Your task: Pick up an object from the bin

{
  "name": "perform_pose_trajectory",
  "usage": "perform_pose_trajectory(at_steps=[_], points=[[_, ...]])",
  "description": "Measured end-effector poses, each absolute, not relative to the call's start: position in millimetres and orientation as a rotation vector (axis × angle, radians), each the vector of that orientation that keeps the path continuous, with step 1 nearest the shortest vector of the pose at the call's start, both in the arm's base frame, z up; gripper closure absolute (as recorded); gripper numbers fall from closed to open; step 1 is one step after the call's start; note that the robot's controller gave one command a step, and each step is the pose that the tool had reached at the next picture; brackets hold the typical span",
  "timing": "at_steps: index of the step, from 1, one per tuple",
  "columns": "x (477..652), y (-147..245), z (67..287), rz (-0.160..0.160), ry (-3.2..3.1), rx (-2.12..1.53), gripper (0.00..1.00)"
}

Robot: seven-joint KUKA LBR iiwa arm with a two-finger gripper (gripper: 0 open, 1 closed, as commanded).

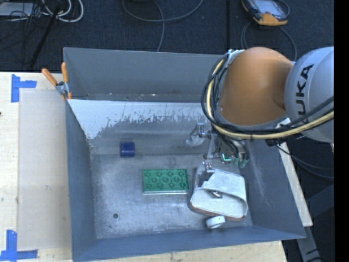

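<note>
The grey metal bin has a scuffed, pale-speckled floor and sloping walls. Toward its left, near the back wall, sits a small blue block with rounded corners. Further right, at the middle of the floor, a flat green plastic plate lies with rows of studs on its top. Just beside its right end the pincer hangs low, metal and cluttered with wires. It meets the upper left edge of a pale grey slipper-like thing with a soft look and a brown rim along its underside. Whether the pincer is spread or pressed together cannot be told. This slipper lies in the front right part of the bin. A small white round cap touches its front edge. Above, a smooth orange dome-shaped cover ringed by black and yellow cables hides the wrist. On the silver arm at the far right the letters "UKA" can be read, the word's start being cut off by the cover.
</note>
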State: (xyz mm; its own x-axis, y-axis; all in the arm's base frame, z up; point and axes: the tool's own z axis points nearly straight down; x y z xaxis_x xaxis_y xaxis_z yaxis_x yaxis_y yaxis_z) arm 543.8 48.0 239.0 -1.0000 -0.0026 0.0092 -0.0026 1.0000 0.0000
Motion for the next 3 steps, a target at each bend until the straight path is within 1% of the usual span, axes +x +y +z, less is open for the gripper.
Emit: perform_pose_trajectory(at_steps=[1,2,3], points=[[531.8,87,111,-0.001,-3.107,0.399,0.0],[562.0,54,77,-0.015,-3.1,0.601,0.0],[564.8,52,80,-0.008,-3.112,0.594,1.0]])
